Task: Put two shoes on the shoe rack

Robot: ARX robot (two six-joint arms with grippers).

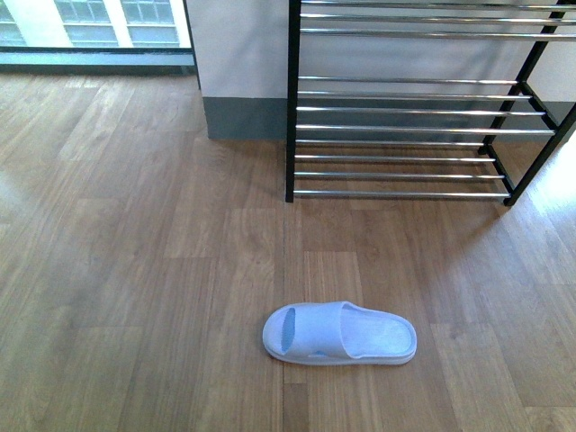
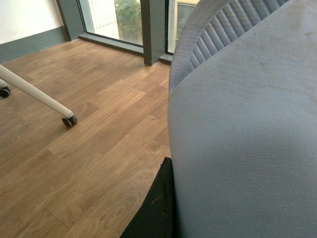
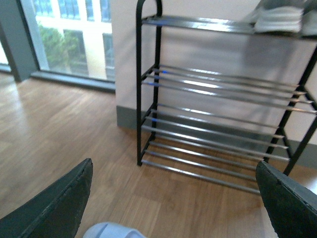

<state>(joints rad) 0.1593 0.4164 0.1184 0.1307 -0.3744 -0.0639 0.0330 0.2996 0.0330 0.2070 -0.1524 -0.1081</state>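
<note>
Left gripper (image 2: 166, 198) seems to be holding a pale blue slide (image 2: 247, 139), which fills the left wrist view; I cannot tell how tight. Right gripper (image 3: 173, 198) has its fingers spread wide with nothing between them. A second blue slide (image 1: 340, 333) lies flat on the wood floor (image 1: 135, 270), well in front of the shoe rack (image 1: 405, 126). It looks light, soft and bendy, a bit smooth. Pinching its strap or side edge looks best. Something grey and white sits on the top shelf, too blurry to name.
</note>
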